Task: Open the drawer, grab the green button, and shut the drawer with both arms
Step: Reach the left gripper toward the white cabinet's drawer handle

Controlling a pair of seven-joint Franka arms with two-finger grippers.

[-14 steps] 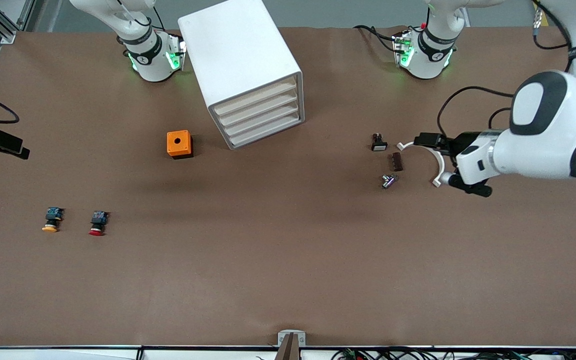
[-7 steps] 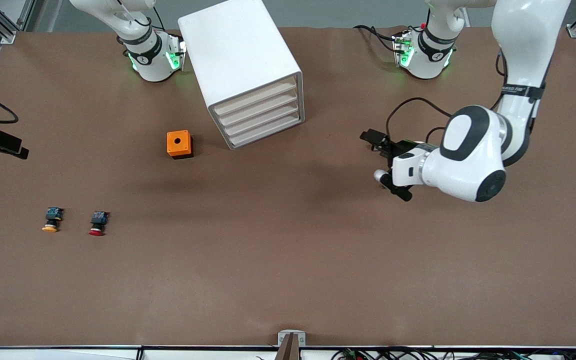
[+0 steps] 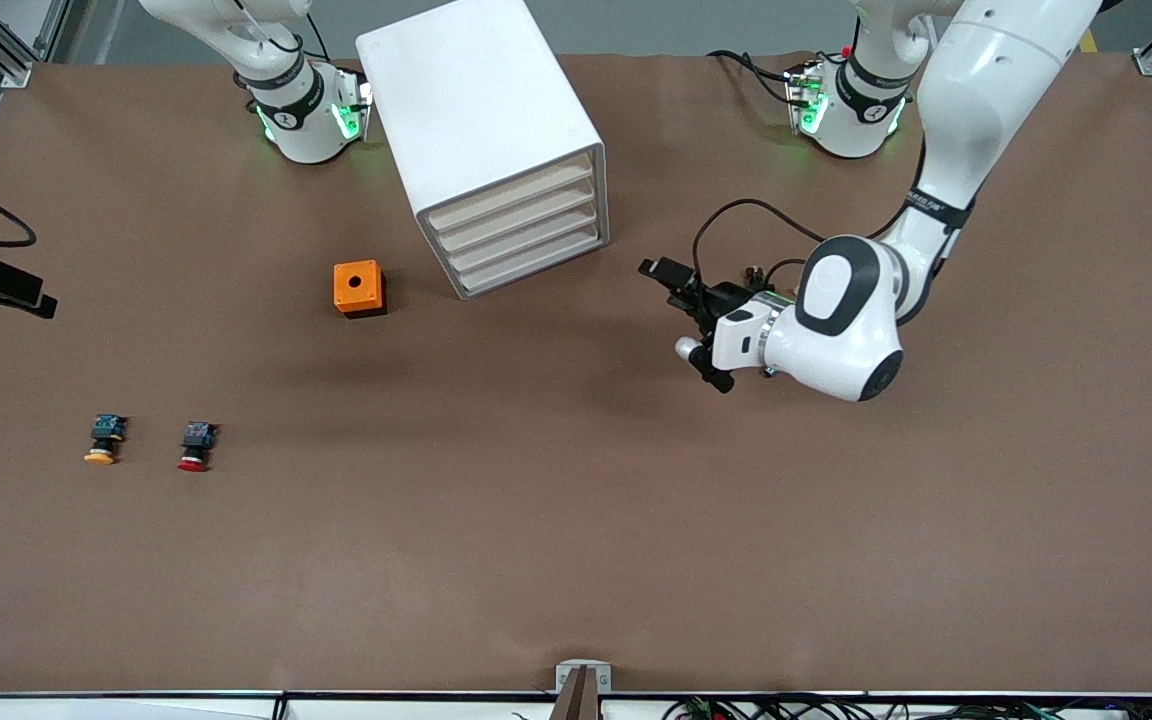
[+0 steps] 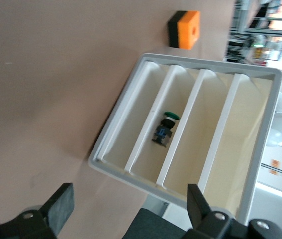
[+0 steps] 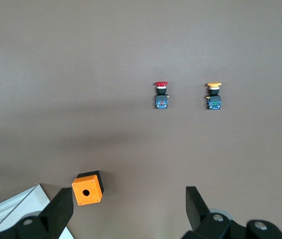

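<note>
Brown table lies under the left gripper (image 3: pixel 677 310), fingers spread and facing the cabinet (image 3: pixel 476 100) (probably lining up a pull). Farther back, the green button (image 4: pixel 164 129) sits inside the unopened drawer (image 4: pixel 174 103), second up. The right gripper (image 5: pixel 128 211), also spread, waits high above the table.

The drawer (image 3: pixel 528 247), second up from the worktop in a white cabinet, is sitting pushed in, its cream slat front flush with the three alike. The button (image 4: pixel 165 130), with its green cap, black body and blue block, is lying on its side inside it. The left arm (image 3: pixel 841 320) is reaching toward the cabinet's front, and the left claw (image 3: pixel 681 310) is hanging over bare worktop with fingers spread. The right arm (image 3: pixel 276 60) is waiting, and the right claw (image 5: pixel 128 214) is gaping high over the worktop.
</note>
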